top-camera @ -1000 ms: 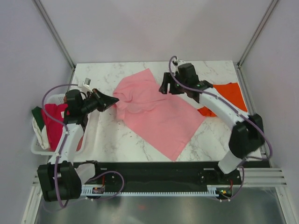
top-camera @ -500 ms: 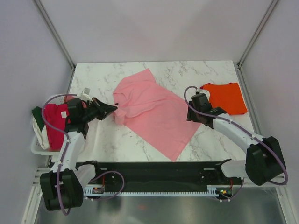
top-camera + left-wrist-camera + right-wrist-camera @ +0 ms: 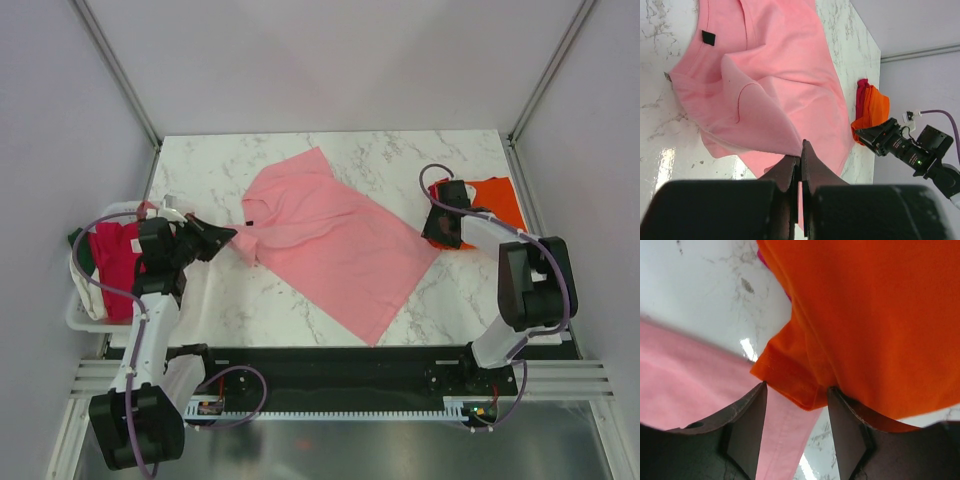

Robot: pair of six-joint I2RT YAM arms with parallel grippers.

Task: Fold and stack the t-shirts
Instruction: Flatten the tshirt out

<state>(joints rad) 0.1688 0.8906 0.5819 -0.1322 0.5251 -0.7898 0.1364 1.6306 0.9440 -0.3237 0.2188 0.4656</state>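
A light pink t-shirt [image 3: 335, 240] lies spread at an angle on the marble table. My left gripper [image 3: 228, 237] is shut on a fold of its left sleeve edge; in the left wrist view the jaws [image 3: 801, 150] pinch the pink cloth [image 3: 770, 75]. A folded bright orange t-shirt [image 3: 492, 205] lies at the right with a crimson edge under it [image 3: 861, 87]. My right gripper [image 3: 440, 228] is open at the orange shirt's near-left corner; its fingers straddle that corner [image 3: 798, 387] of the orange cloth [image 3: 865, 315], just above the pink hem [image 3: 680, 385].
A white basket [image 3: 76, 318] at the left table edge holds a crimson-red shirt [image 3: 115, 262], a dark green one [image 3: 78, 240] and a cream one [image 3: 92, 290]. Frame posts stand at the far corners. A black rail runs along the near edge.
My right arm swung from the pink shirt's far edge over to the orange shirt's near-left corner. My left gripper drew back slightly leftward, holding the pink sleeve.
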